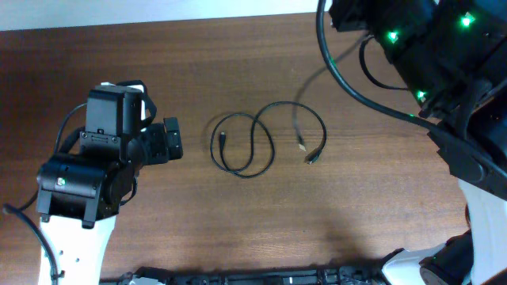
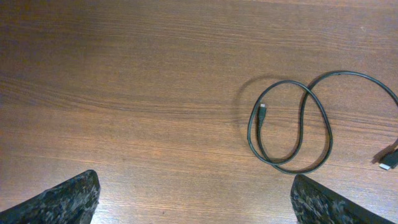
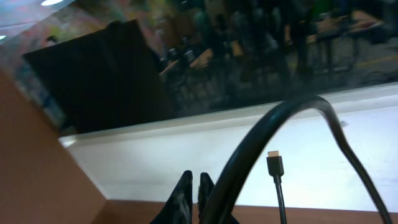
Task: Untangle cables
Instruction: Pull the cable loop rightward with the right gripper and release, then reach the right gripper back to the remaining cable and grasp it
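Thin black cable [image 1: 255, 120] crosses itself in a flat loop mid-table, small plugs at its ends; left gripper [image 2: 196, 186] gapes wide, right gripper [image 3: 193, 186] pinched together.

The brown wood-grain bench [image 1: 238, 63] [image 2: 124, 93] carries one thin black cable [image 1: 244, 174] [image 2: 249, 127], lying flat near its middle in a crossed loop and a wider arc, one small plug [image 2: 262, 112] resting inside the loop.
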